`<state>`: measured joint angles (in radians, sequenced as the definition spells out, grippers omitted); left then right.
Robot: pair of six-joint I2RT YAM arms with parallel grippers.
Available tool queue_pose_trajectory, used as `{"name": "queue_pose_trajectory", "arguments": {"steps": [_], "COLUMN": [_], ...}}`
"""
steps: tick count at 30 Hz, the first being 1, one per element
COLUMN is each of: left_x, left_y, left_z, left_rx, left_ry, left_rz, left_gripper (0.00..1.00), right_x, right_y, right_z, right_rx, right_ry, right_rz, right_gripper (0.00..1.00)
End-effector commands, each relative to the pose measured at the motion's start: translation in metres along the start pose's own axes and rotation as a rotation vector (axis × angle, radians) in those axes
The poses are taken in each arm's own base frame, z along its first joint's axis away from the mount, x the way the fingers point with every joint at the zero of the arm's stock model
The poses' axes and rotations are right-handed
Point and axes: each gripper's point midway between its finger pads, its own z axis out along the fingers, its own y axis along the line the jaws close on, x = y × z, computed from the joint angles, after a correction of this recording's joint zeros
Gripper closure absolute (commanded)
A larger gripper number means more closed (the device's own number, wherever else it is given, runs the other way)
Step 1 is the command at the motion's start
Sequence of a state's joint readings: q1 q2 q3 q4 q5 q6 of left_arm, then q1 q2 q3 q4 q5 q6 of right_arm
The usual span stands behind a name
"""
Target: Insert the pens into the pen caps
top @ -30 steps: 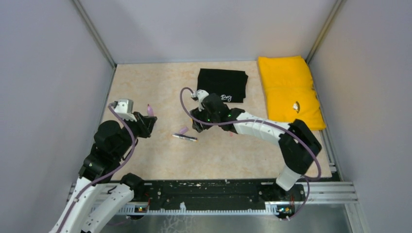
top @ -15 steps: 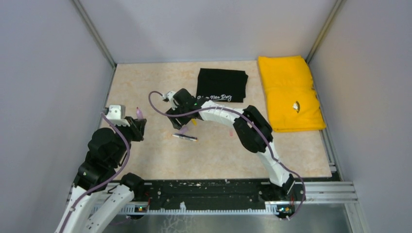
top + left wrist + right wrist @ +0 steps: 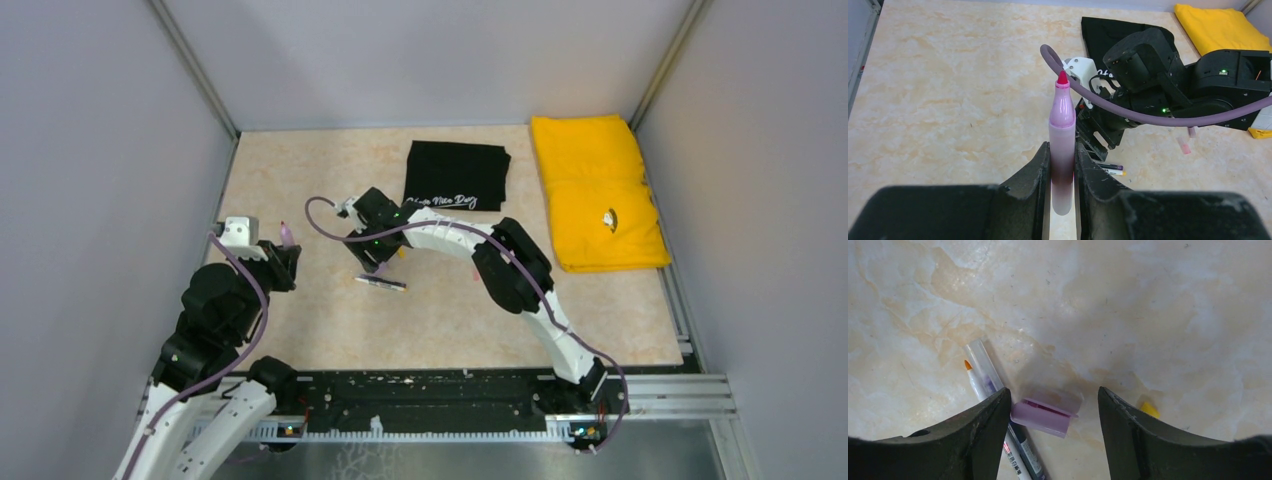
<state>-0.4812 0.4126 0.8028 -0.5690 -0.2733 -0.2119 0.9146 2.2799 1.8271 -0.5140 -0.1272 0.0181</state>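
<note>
My left gripper (image 3: pixel 283 252) is shut on the pale pink pen (image 3: pixel 1062 131) and holds it upright, red tip up, above the table's left side. The pen grip also shows in the left wrist view (image 3: pixel 1062 152). My right gripper (image 3: pixel 1053 396) is open and low over the table, with the purple cap (image 3: pixel 1044 413) lying between its fingers, close to the left finger (image 3: pixel 983 430). A white pen (image 3: pixel 982 377), orange tip showing, and a dark pen lie beside that finger, and also in the top view (image 3: pixel 381 284). A yellow cap (image 3: pixel 1149 409) lies by the right finger. A small pink-red piece (image 3: pixel 1184 145) lies farther right.
A folded black cloth (image 3: pixel 458 173) lies at the back centre and a folded yellow cloth (image 3: pixel 597 190) at the back right. Grey walls enclose the table on three sides. The right arm's purple cable (image 3: pixel 1128 112) loops just past the held pen's tip.
My right gripper has swung left and come down over the purple cap and the white and dark pens. My left gripper has drawn slightly left with the pale pink pen.
</note>
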Motion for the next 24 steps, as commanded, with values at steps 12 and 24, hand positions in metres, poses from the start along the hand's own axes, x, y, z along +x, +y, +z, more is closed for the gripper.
{"name": "queue_pose_trajectory", "arguments": {"steps": [12, 24], "left_x": [0.003, 0.004], "left_y": [0.001, 0.0], "left_z": [0.002, 0.004], "left_rx": [-0.003, 0.001], "left_ry": [0.004, 0.013], "left_rz": [0.019, 0.024], "left_gripper": [1.0, 1.0], "right_x": [0.007, -0.006], "right_y": [-0.023, -0.001], "right_z": [-0.025, -0.041], "right_rx": [0.186, 0.062], "right_ry": [0.008, -0.085], "right_rz": [0.094, 0.195], "right_gripper": [0.44, 0.58]}}
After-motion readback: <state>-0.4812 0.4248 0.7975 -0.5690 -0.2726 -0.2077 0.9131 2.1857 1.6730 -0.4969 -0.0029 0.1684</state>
